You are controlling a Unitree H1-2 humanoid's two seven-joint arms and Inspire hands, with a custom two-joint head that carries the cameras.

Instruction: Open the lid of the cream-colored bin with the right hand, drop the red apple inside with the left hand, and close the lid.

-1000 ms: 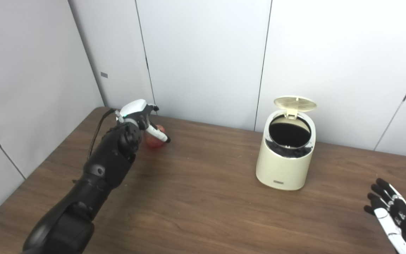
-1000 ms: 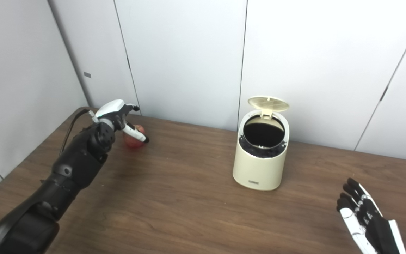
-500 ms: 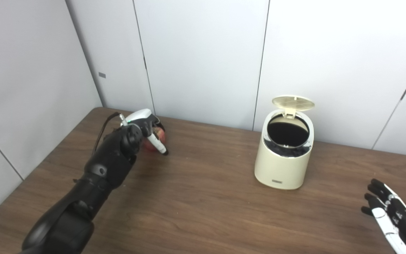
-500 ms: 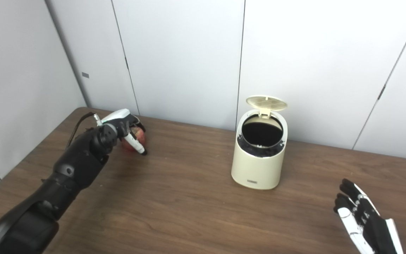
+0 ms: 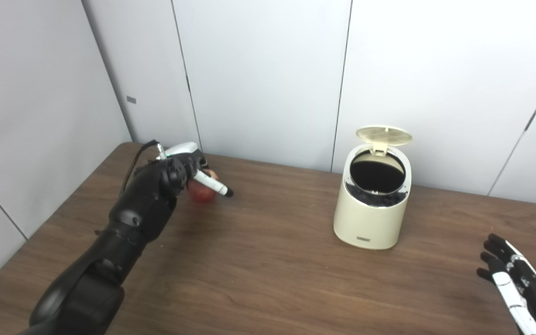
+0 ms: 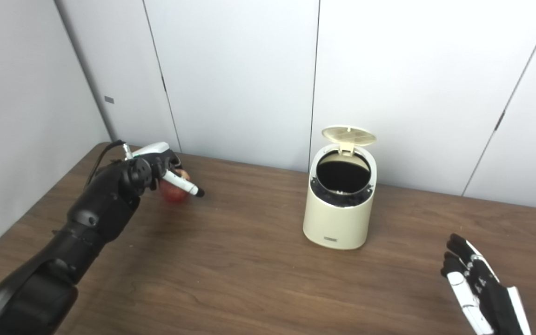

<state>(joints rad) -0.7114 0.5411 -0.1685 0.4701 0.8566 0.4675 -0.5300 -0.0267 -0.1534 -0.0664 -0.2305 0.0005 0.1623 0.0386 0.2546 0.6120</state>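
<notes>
The cream-colored bin (image 5: 371,211) stands upright on the wooden table (image 5: 268,274), right of the middle. Its lid (image 5: 383,135) is tipped up at the back, so the dark inside shows. The red apple (image 5: 202,190) sits at the far left of the table. My left hand (image 5: 189,165) lies over it from the near-left side. One white finger (image 5: 214,185) sticks out across the apple's front, and the other fingers are hidden behind the wrist. My right hand (image 6: 479,284) hovers low at the near right, open with fingers spread and holding nothing.
Grey wall panels (image 5: 268,70) close off the table's far edge and left side. The bin stands about a hand's width from the back wall. Bare wood lies between the apple and the bin.
The white finger on my left hand, curled down in front of the apple half a second ago, now points out to the right. The apple has moved slightly toward the near side. The camera has shifted slightly.
</notes>
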